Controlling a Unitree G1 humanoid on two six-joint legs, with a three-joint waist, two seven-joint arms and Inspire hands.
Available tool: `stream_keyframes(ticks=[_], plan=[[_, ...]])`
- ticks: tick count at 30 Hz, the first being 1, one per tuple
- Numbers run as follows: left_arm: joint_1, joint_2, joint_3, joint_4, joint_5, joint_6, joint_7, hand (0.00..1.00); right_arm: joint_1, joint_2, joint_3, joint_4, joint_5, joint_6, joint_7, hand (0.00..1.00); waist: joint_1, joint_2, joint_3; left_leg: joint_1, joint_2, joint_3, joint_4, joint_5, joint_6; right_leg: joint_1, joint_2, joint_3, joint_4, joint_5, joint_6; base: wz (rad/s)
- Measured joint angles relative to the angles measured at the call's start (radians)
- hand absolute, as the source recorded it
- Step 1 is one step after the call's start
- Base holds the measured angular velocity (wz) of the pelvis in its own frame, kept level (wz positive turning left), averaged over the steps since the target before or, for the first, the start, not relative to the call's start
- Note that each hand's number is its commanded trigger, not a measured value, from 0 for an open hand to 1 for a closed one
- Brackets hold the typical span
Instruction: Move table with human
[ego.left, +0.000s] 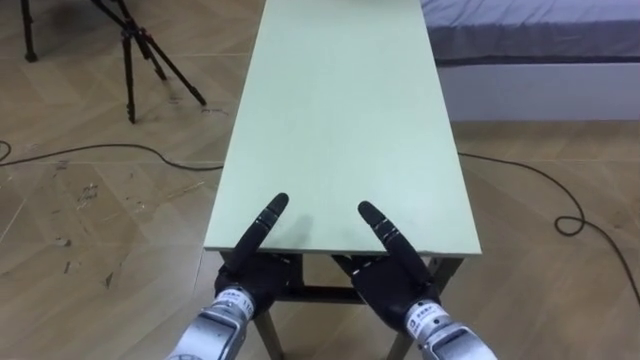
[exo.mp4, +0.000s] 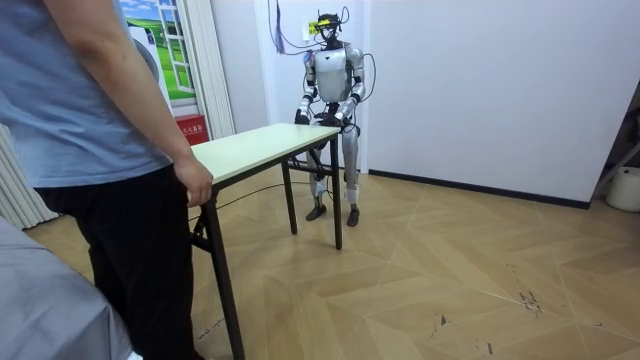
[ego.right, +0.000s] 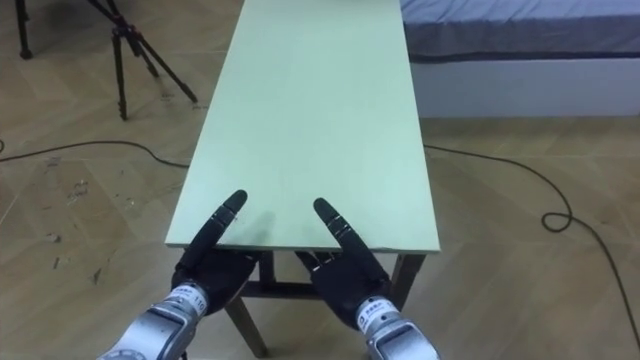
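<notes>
- Nearest, the robot stands at one short end of the table, with that edge just over both its palms.
- Its left hand and right hand each hold a thumb above the top. What the fingers do underneath is hidden, so I cannot tell how tight any hold is.
- At the far end, a person has a hand on the table's corner.

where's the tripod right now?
Upper left of the eye views: the tripod stands to the robot's left of the table, beside its far half.
</notes>
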Motion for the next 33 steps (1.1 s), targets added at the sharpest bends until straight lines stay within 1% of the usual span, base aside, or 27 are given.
stream_keyframes(ticks=[4,10,13,16,21,27,28,29,30,31,32,33], plan=[[0.0,-0.009,0.001,0.0,0.0,-0.013,0.0,0.0,0.0,0.0,0.0,0.0,0.002,-0.015,0.0,0.0,0.002,-0.001,0.0004,-0.001,0.0,0.003,0.0,0.0,0.0,-0.003,0.0,0.002,0.001,0.0,0.0,0.0],[0.0,-0.01,0.002,0.0,0.0,-0.018,0.0,0.0,0.0,0.008,0.0,0.0,0.006,-0.05,-0.013,0.0,0.002,-0.002,0.001,0.0,0.0,0.005,0.0,0.001,0.0,-0.004,0.0,0.003,0.001,0.001,-0.001,0.0],[0.0,-0.011,0.002,-0.002,-0.001,-0.021,0.001,0.0,0.0,0.012,0.0,-0.009,0.041,-0.07,-0.032,0.0,0.002,-0.003,0.0015,0.0,0.0,0.005,-0.001,0.001,0.0,-0.005,0.0,0.003,0.001,0.001,-0.001,0.0],[0.0,-0.013,0.002,-0.004,-0.021,-0.028,0.006,0.0,0.0,0.017,0.0,-0.013,0.069,-0.088,-0.043,0.0,0.001,-0.003,0.0019,0.001,0.0,0.006,0.0,0.001,0.0,-0.005,0.0,0.004,0.001,0.001,-0.001,0.0],[0.0,-0.015,0.002,-0.006,-0.035,-0.041,0.013,0.0,0.0,0.018,0.0,-0.024,0.072,-0.116,-0.07,0.0,-0.002,-0.003,0.0021,0.001,0.0,0.007,0.0,0.001,0.0,-0.005,0.0,0.007,0.0,0.001,-0.001,0.0],[0.0,-0.016,0.002,-0.014,-0.038,-0.055,0.03,0.0,0.0,0.017,-0.013,-0.025,0.073,-0.142,-0.071,0.0,-0.001,-0.004,0.0026,-0.001,-0.002,0.009,0.0,0.002,0.001,-0.011,0.002,0.023,-0.002,0.0,0.0,-0.04],[0.0,-0.016,0.002,-0.015,-0.038,-0.056,0.03,0.05,0.0,0.017,-0.019,-0.025,0.073,-0.144,-0.071,0.0,-0.001,-0.004,0.0026,-0.001,-0.002,0.009,0.002,0.003,0.002,-0.013,0.003,0.026,-0.002,0.0,0.0,-0.04],[0.0,-0.016,0.002,-0.015,-0.039,-0.057,0.03,0.23,0.0,0.018,-0.026,-0.025,0.073,-0.146,-0.071,0.0,-0.001,-0.005,0.0029,-0.002,-0.002,0.009,0.002,0.004,0.002,-0.013,0.003,0.026,-0.002,0.0,0.0,0.0],[0.0,-0.016,0.002,-0.015,-0.039,-0.058,0.03,0.53,0.0,0.018,-0.03,-0.025,0.073,-0.147,-0.073,0.22,-0.002,-0.005,0.0029,-0.002,-0.002,0.009,0.002,0.004,0.002,-0.013,0.003,0.026,-0.002,0.0,0.0,0.0],[0.0,-0.016,0.002,-0.015,-0.046,-0.059,0.03,0.85,0.0,0.018,-0.037,-0.026,0.073,-0.149,-0.077,1.0,-0.002,-0.005,0.0029,-0.001,-0.002,0.009,0.002,0.004,0.002,-0.013,0.003,0.027,-0.002,0.0,0.0,0.0],[0.0,-0.016,0.002,-0.017,-0.061,-0.063,0.03,1.0,0.0,0.019,-0.042,-0.029,0.073,-0.152,-0.083,1.0,-0.002,-0.005,0.0028,-0.001,-0.003,0.009,0.002,0.004,0.002,-0.013,0.003,0.027,-0.002,0.0,0.0,0.0],[0.0,-0.016,0.002,-0.017,-0.066,-0.065,0.03,1.0,0.001,0.019,-0.044,-0.032,0.074,-0.152,-0.089,1.0,-0.002,-0.005,0.0028,-0.001,-0.003,0.009,0.002,0.005,0.002,-0.013,0.003,0.027,-0.002,0.0,0.0,0.0]])
